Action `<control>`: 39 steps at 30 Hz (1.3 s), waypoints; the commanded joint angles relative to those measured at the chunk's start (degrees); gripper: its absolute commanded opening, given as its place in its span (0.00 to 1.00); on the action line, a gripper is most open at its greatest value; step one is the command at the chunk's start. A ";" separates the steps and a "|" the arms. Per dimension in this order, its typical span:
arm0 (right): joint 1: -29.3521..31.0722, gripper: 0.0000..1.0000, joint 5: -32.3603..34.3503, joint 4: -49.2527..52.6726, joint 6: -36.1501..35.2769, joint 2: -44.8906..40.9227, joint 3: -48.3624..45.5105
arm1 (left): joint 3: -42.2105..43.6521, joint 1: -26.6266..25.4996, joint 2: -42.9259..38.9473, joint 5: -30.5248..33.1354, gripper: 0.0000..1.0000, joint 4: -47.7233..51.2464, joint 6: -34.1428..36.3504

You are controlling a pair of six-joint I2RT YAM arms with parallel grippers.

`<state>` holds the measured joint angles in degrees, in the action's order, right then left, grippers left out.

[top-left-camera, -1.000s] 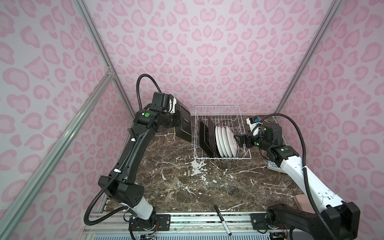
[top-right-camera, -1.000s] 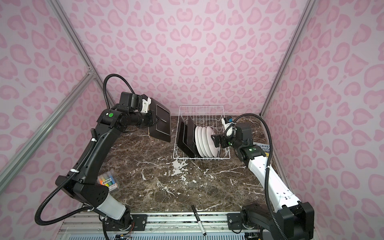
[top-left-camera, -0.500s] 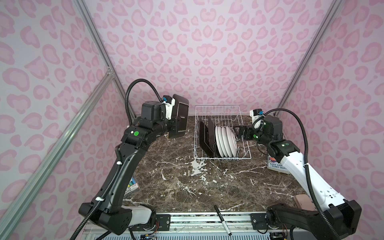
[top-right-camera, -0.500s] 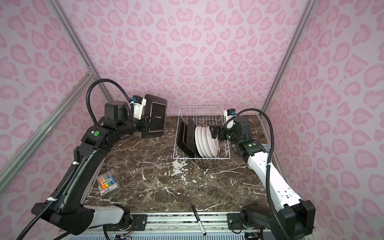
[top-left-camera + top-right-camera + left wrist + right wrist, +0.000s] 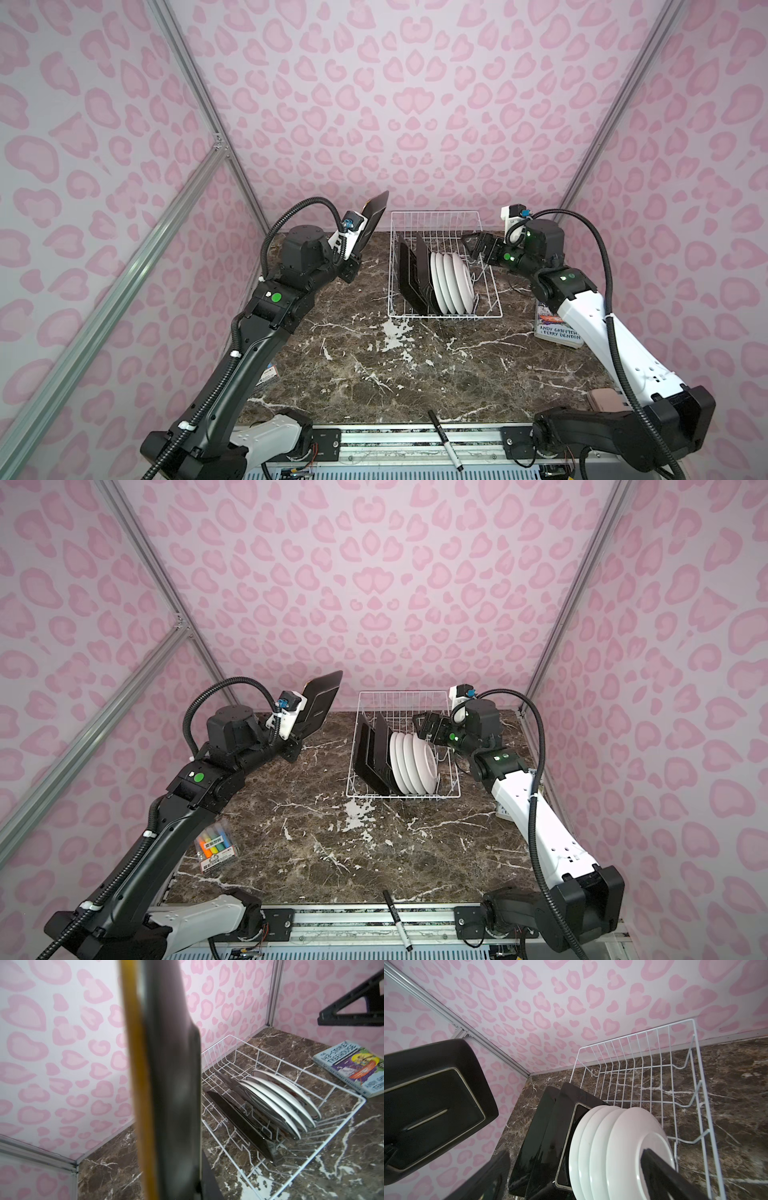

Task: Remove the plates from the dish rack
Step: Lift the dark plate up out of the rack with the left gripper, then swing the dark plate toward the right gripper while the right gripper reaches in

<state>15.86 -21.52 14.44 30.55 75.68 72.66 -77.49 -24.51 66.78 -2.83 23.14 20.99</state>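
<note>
Pinches square plate (image 5: 376, 218) in left claw (image 5: 357, 247), raised beside rack (image 5: 436, 224); poises right claw (image 5: 470, 248), spread, by racked round plates (image 5: 455, 282).

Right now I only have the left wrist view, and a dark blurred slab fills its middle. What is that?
Observer: A dark-backed square plate, gripped in the left end effector and raised to the left of the dish rack.
Operator: Where is the other arm?
Observer: The right end effector hangs open at the rack's right side, next to the round white plates.
Operator: Anything loose up front?
Observer: A black pen lies across the front rail.
</note>
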 commanded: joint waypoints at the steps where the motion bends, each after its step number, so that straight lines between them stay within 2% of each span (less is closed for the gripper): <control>1: 0.05 1.00 -2.07 -0.98 3.01 1.37 1.54 | 0.06 -0.78 0.04 1.60 0.03 -15.06 11.91; 9: 0.04 0.97 -5.37 0.72 8.80 5.01 7.76 | 4.58 -5.52 1.96 7.50 0.03 -20.09 21.85; 14: 0.09 0.95 -8.18 -1.96 11.54 6.19 9.38 | 7.94 -8.86 2.72 10.60 0.03 -23.15 28.37; 28: 4.34 0.86 -10.39 4.26 12.78 12.09 16.50 | 16.07 -15.94 3.65 17.86 0.03 -40.21 44.40; 32: 5.66 0.85 -10.51 4.05 13.36 12.82 16.51 | 16.85 -16.61 4.36 19.40 0.03 -42.44 46.66; 39: 6.30 0.82 -10.62 5.66 14.02 14.10 17.33 | 17.55 -17.15 4.32 20.69 0.03 -42.38 46.66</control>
<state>21.91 -31.77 19.49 44.16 89.19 89.60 -59.94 -41.45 71.44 16.51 -7.79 67.05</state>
